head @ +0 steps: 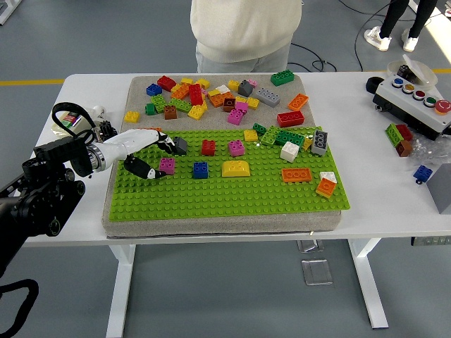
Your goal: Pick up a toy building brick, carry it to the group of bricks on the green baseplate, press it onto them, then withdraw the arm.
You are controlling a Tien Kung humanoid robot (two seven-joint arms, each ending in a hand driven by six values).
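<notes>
On the left end of the green baseplate (232,193) the left hand (144,151) lies with fingers spread and holds nothing. A grey brick (180,146) touches its upper fingertips, a pink brick (168,165) sits just right of its thumb. Both lie to the hand's right; no right hand shows. I judge the pink brick pressed on.

Black arm (42,190), looped cable, white black-tipped robot hand (144,151).
</notes>
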